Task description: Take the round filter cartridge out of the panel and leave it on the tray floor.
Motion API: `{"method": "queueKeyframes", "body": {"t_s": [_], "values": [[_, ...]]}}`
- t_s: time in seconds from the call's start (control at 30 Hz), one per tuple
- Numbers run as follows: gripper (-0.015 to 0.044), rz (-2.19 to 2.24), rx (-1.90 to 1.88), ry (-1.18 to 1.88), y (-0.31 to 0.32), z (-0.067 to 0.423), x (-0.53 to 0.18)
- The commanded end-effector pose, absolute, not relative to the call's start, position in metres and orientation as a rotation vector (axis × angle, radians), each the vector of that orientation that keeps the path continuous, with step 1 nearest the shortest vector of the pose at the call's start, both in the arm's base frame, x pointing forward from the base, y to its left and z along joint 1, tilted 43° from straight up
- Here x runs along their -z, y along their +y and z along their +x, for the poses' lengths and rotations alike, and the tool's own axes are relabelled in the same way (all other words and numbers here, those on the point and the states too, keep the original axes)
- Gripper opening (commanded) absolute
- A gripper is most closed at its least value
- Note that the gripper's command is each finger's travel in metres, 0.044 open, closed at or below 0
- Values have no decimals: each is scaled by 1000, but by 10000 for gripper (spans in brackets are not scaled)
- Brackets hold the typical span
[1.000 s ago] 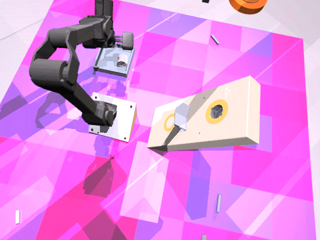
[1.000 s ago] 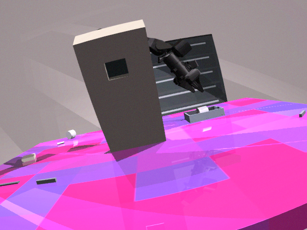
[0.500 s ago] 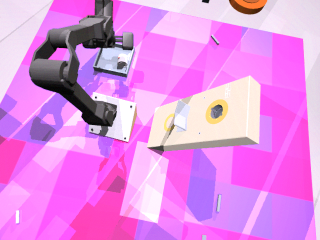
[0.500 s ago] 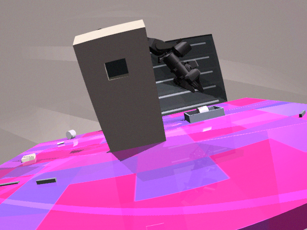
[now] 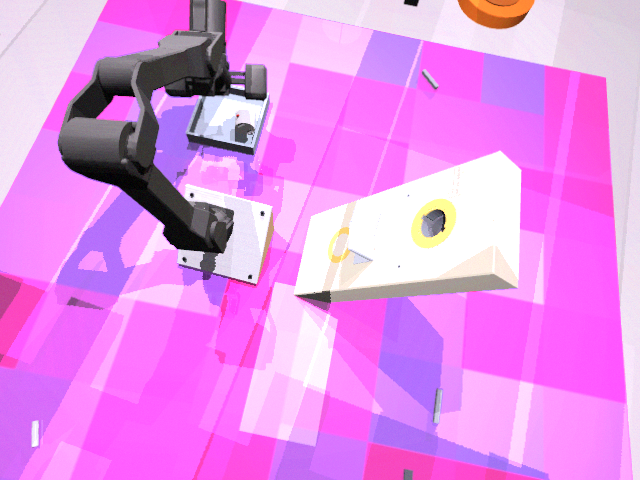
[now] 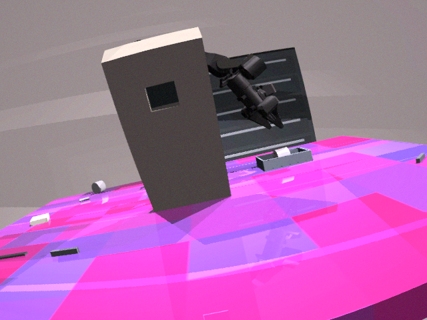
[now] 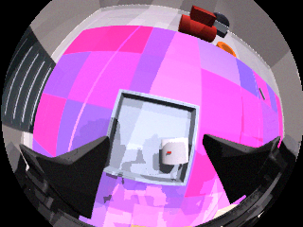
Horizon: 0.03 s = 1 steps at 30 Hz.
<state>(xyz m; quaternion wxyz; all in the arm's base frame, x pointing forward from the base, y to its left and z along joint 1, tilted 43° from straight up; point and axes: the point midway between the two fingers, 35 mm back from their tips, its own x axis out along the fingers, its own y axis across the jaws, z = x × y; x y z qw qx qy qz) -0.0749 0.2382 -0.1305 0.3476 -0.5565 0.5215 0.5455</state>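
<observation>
The round filter cartridge (image 5: 242, 127) (image 6: 281, 152) (image 7: 173, 153), white with a dark end and a red mark, lies on its side on the floor of the grey tray (image 5: 198, 122) (image 6: 286, 163) (image 7: 154, 97). My gripper (image 5: 254, 85) (image 6: 275, 124) (image 7: 158, 140) is open and empty. It hangs well above the tray and touches nothing. The white service panel (image 5: 465, 196) (image 6: 165, 131) stands tilted to the right. Its yellow-ringed round hole (image 5: 419, 230) is empty.
The arm's white base plate (image 5: 245, 242) lies between tray and panel. A dark slatted board (image 6: 293, 103) stands behind the tray. An orange ring (image 5: 496, 12), small grey bars (image 5: 430, 79) (image 5: 437, 405), a small white cylinder (image 6: 99, 186) and red blocks (image 7: 199, 22) lie around.
</observation>
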Motion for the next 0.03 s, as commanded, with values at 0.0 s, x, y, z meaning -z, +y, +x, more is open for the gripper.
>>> {"method": "queueKeyframes", "body": {"t_s": [0.0], "values": [[440,-1445,-1412,1355,237,-75,131]]}}
